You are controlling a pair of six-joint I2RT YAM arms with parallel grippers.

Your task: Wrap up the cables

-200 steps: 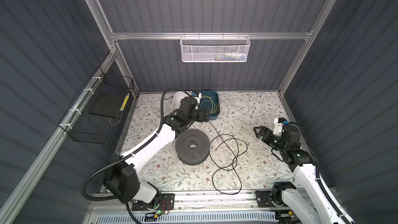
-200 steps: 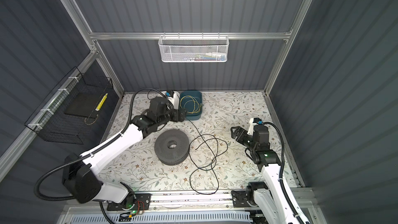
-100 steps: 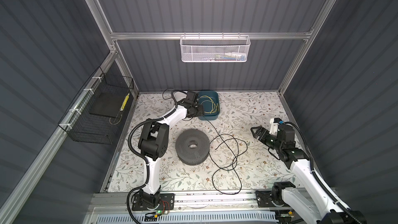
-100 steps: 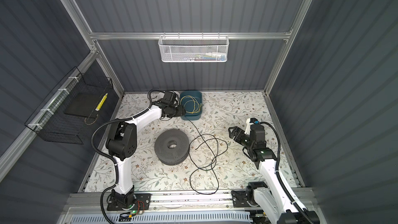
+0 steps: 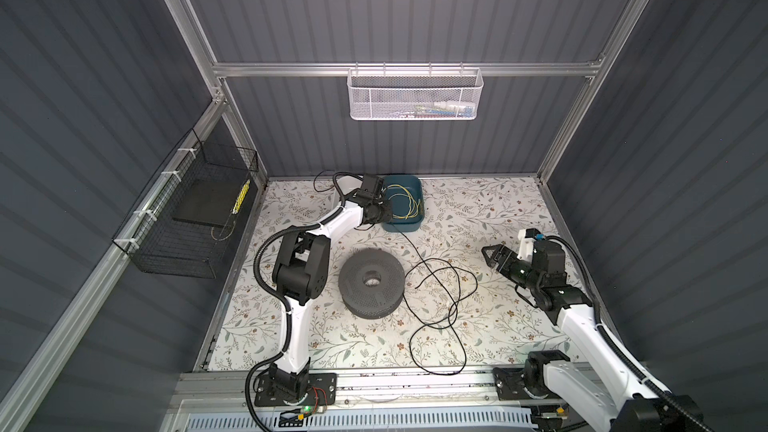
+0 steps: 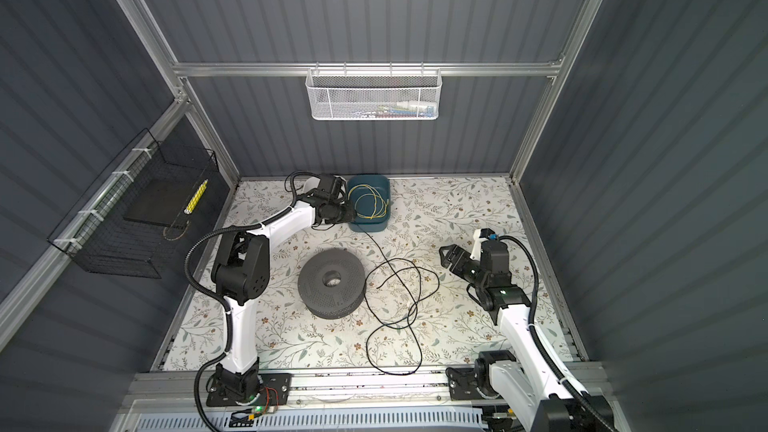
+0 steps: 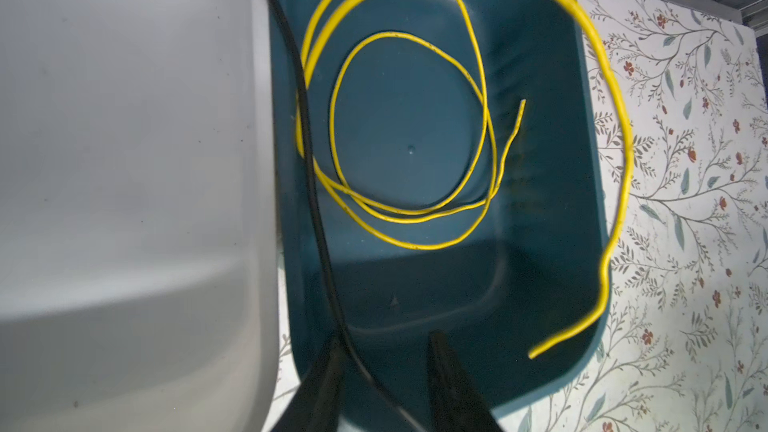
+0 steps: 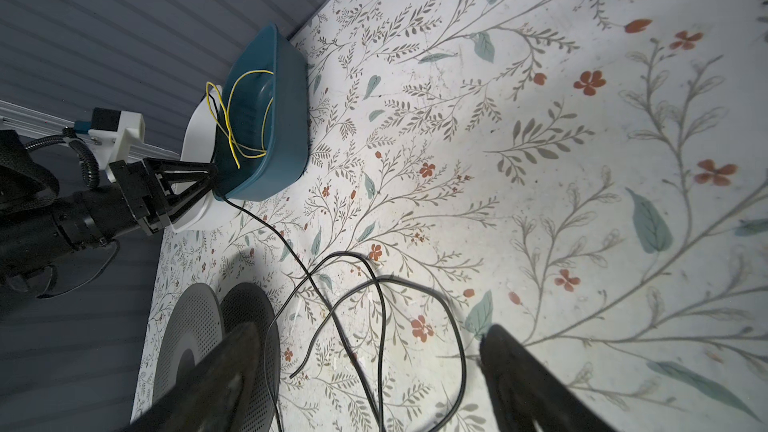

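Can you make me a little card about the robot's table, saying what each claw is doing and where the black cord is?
left claw: closing at the end of the teal tub, black cable running through its gap
right claw: open, holding nothing
black cable: loose loops on the table beside the grey spool, not wrapped yet
yellow wire: coiled in the teal tub

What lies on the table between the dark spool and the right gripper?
Loose loops of the black cable lie on the floral table between the spool and the open right gripper, and nothing else. Both top views show this.
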